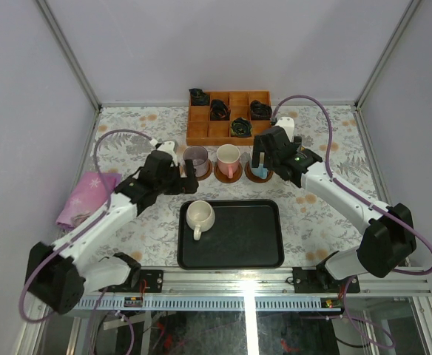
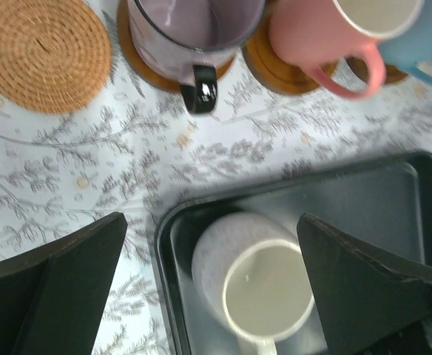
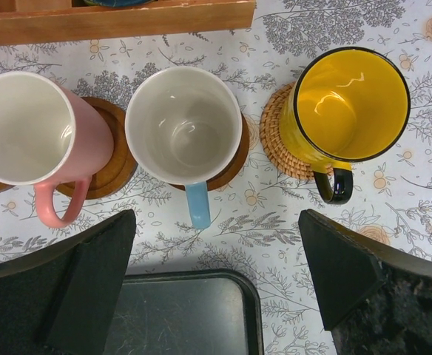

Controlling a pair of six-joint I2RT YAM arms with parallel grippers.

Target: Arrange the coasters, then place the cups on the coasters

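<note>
Stock as I read it from the console:
- Cream cup [image 2: 264,292] — upright in the black tray [image 2: 393,192], lower middle of the left wrist view; the only cup off a disc.
- Empty woven coaster [image 2: 44,52], upper left, probably reserved for it.
- Mauve cup [image 2: 194,29], pink cup [image 3: 31,129], blue cup [image 3: 183,126], yellow cup [image 3: 349,103] — each seated on a coaster.
- Left gripper [image 2: 210,222]: jaws wide apart, empty, framing the cream cup, apparently to take it.
- Right gripper [image 3: 216,218]: spread, empty.
</note>
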